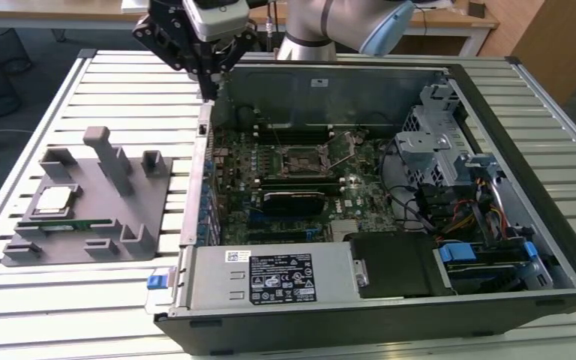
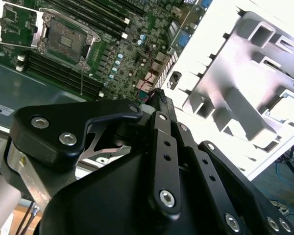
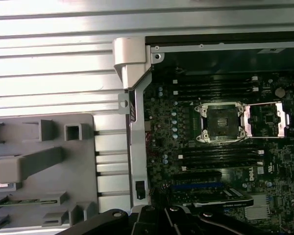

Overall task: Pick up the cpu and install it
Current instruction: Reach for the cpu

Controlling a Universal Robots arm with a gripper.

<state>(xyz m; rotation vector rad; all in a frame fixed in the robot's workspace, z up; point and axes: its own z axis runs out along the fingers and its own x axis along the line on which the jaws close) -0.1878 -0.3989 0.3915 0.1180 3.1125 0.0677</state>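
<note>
One cpu (image 1: 52,201) flat on the grey tray (image 1: 118,246), silver top up, sides square to the tray's edges, open air above, gripper (image 1: 211,90) above the case's left wall, jaws pressed together, empty

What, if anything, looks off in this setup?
Nothing stands out. The cpu lies flat in its gray tray, the socket is open and empty, and the end effector hangs above the case wall.
</note>
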